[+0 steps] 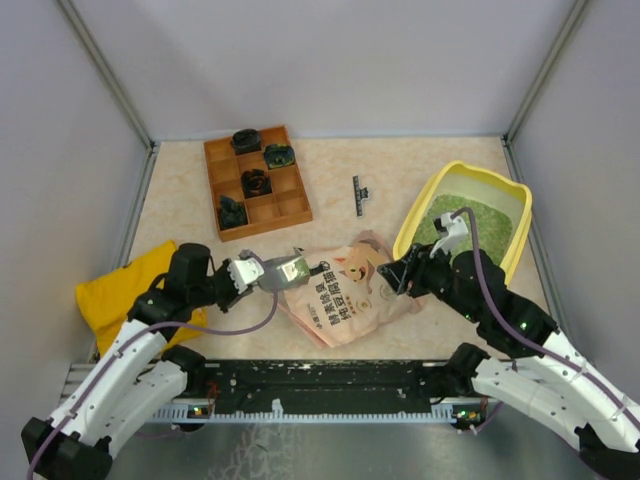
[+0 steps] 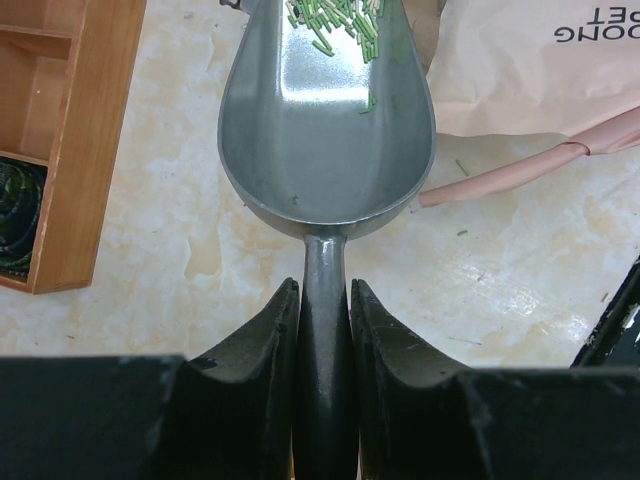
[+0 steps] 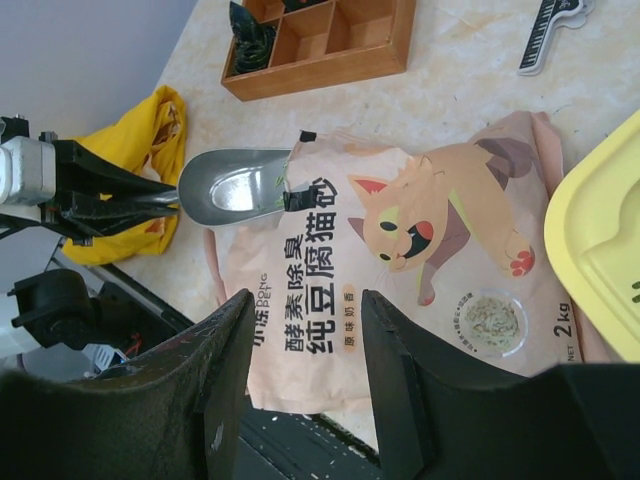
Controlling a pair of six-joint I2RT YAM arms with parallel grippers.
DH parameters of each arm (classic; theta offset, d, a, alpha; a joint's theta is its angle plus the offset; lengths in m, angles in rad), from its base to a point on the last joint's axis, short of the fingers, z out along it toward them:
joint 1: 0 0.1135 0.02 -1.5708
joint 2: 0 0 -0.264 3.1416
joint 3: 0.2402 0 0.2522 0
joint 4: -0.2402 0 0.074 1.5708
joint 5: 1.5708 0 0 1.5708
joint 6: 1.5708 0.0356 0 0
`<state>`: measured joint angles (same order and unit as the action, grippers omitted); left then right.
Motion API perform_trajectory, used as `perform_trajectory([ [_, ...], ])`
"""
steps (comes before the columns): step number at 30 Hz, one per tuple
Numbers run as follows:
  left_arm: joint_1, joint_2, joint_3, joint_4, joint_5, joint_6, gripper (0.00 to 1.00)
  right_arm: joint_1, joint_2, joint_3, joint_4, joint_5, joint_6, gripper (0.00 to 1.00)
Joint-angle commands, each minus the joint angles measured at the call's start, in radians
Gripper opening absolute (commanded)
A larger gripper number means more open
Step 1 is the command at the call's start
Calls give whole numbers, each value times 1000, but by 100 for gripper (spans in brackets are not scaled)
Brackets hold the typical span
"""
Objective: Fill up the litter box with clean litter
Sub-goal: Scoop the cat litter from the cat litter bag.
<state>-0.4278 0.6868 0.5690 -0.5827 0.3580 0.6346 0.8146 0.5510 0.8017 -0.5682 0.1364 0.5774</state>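
pink pouch [image 3: 420,260] printed "纯豆腐猫砂" and "2 kg", yellow litter box [image 1: 415,212] with green clean litter [image 1: 480,215] inside, left gripper [image 2: 325,290] clamped on grey scoop [image 2: 325,130] handle, right gripper [image 3: 307,298] jaws apart, empty

Pouch [image 1: 345,290] lies between scoop [image 1: 285,272] — left — and litter box [image 1: 413,218].

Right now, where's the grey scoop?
The scoop sits left of centre in the top view, its handle clamped in the left tool, its bowl at the pink pouch's left edge.
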Motion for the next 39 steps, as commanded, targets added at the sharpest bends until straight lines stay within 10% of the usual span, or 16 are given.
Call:
perform_trajectory([
  [1, 10, -25, 56, -11, 44, 25, 0, -6, -21, 41, 36, -2, -8, 47],
  [39, 11, -131, 122, -143, 40, -9, 0, -5, -17, 48, 36, -23, -3, 47],
])
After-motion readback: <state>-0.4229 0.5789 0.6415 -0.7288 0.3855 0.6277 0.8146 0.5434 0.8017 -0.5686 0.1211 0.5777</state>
